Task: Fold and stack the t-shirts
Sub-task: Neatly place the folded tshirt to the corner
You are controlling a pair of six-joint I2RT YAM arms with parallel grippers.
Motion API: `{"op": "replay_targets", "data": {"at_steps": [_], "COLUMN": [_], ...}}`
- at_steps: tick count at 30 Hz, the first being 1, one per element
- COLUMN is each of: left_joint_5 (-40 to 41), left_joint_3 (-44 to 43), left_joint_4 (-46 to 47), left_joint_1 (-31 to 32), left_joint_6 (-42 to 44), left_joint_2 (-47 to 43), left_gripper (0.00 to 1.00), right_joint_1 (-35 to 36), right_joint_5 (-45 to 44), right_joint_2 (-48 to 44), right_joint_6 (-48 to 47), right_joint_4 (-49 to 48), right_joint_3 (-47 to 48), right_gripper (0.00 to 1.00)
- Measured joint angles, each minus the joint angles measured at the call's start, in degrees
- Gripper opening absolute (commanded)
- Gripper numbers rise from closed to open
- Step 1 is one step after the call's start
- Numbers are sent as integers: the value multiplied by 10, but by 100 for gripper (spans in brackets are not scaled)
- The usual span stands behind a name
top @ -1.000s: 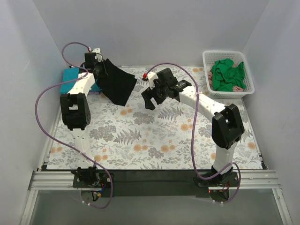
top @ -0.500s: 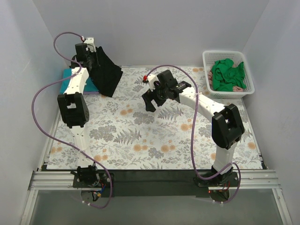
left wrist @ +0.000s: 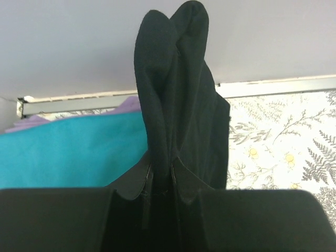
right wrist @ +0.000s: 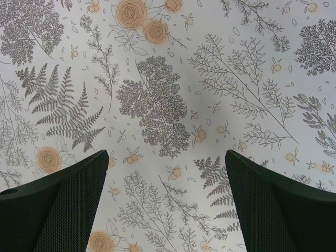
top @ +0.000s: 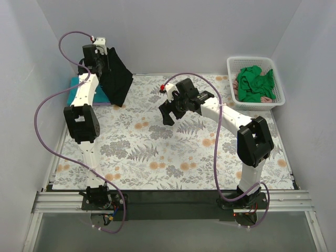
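Observation:
My left gripper [top: 103, 59] is shut on the folded black t-shirt [top: 116, 79] and holds it up at the far left, hanging above the stack. In the left wrist view the black cloth [left wrist: 176, 94] is pinched between my fingers [left wrist: 181, 181]. Below it lies the teal t-shirt [left wrist: 68, 152] with the lavender one [left wrist: 128, 105] under its far edge; the teal shirt also shows in the top view [top: 79, 85]. Green t-shirts [top: 254, 83] lie crumpled in the basket. My right gripper [top: 168, 111] is open and empty above the table cover [right wrist: 168, 94].
The white lattice basket [top: 280, 97] stands at the far right corner. The floral fern-print cover [top: 173, 152] lies over the table. White walls close in the left, back and right sides. Purple cables loop from both arms.
My left gripper has lifted the black t-shirt and carried it back and to the left, toward the teal shirt. The shirt now hangs more narrowly. The right arm has not moved.

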State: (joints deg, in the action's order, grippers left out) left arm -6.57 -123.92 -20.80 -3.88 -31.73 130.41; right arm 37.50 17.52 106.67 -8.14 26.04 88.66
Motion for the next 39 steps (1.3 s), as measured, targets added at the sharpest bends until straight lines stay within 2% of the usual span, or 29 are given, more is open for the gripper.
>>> {"op": "replay_targets", "data": {"at_steps": [39], "left_joint_5": [-3], "left_joint_3": [-28], "left_joint_4": [-28], "left_joint_1": [0], "left_joint_6": [-3], "left_joint_2": [-71], "left_gripper": [0], "right_joint_1": [0], "right_joint_5": [7], "right_joint_2": [4], "right_joint_6": [0], "right_joint_4": [0], "right_joint_3": [0], "right_gripper": [98]}}
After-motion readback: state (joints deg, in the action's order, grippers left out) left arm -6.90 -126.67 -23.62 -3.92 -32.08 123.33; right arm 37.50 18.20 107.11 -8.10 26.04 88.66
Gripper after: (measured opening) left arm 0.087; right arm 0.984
